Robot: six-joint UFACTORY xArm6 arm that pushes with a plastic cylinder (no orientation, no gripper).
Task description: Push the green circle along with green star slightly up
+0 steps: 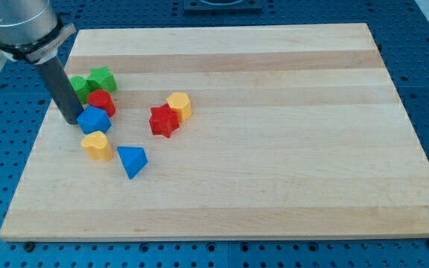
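Observation:
The green circle (80, 85) sits near the board's upper left, partly hidden behind my rod. The green star (103, 79) touches it on its right. My tip (71, 119) rests on the board just below and left of the green circle, close beside the blue block (94, 120). A red circle (101, 102) lies directly below the two green blocks, touching them.
A yellow heart-like block (97, 145) lies below the blue block. A blue triangle (132, 161) sits lower right of it. A red star (163, 120) and a yellow hexagon (179, 106) sit together further right. The wooden board (274, 149) has its left edge close to my tip.

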